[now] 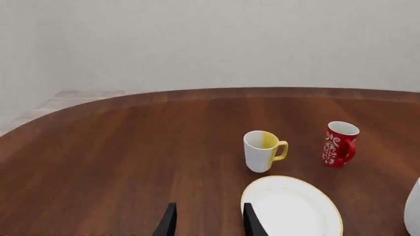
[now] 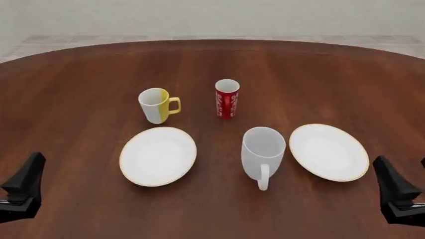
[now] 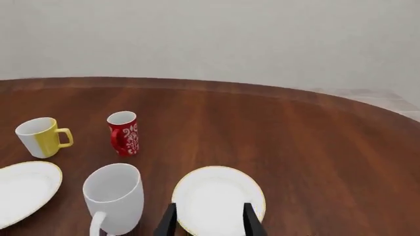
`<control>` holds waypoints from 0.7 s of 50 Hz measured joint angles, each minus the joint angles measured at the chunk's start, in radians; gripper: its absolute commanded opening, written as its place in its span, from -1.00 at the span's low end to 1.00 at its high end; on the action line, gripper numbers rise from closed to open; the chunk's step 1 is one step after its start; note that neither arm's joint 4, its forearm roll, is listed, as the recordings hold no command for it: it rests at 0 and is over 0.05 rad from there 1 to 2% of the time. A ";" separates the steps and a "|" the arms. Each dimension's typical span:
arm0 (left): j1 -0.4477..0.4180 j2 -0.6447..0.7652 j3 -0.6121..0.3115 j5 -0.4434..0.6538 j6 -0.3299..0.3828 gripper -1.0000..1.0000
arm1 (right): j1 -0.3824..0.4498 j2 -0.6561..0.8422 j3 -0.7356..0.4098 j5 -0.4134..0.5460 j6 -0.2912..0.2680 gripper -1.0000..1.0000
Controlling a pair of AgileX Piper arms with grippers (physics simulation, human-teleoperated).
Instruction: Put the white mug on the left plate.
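White mug (image 2: 263, 151) upright at frame centre, between two plates, handle facing the camera.
Both claws (image 1: 208, 221) (image 3: 209, 220) narrowly parted, empty; grip the handle squarely, lift clear, lower onto left plate (image 2: 158, 156).

**Bystanders on the table**

A yellow mug (image 2: 157, 105) is standing upright on the wooden table (image 2: 79, 89), its handle pointing toward the red mug (image 2: 226, 98) standing near it on the right. A second plate (image 2: 329, 152) is lying flat toward the right, nearer the camera than both mugs.
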 measured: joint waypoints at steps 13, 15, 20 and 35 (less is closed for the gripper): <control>0.002 0.017 0.000 -0.011 0.003 1.00 | 0.100 0.250 -0.053 -0.071 0.011 1.00; 0.002 0.019 0.000 -0.013 0.004 1.00 | 0.115 0.296 -0.063 -0.081 0.011 1.00; 0.002 0.024 0.001 -0.016 0.006 1.00 | 0.152 0.399 -0.091 -0.092 0.018 1.00; 0.003 0.044 0.001 -0.032 0.007 1.00 | 0.234 0.555 -0.146 -0.025 0.030 1.00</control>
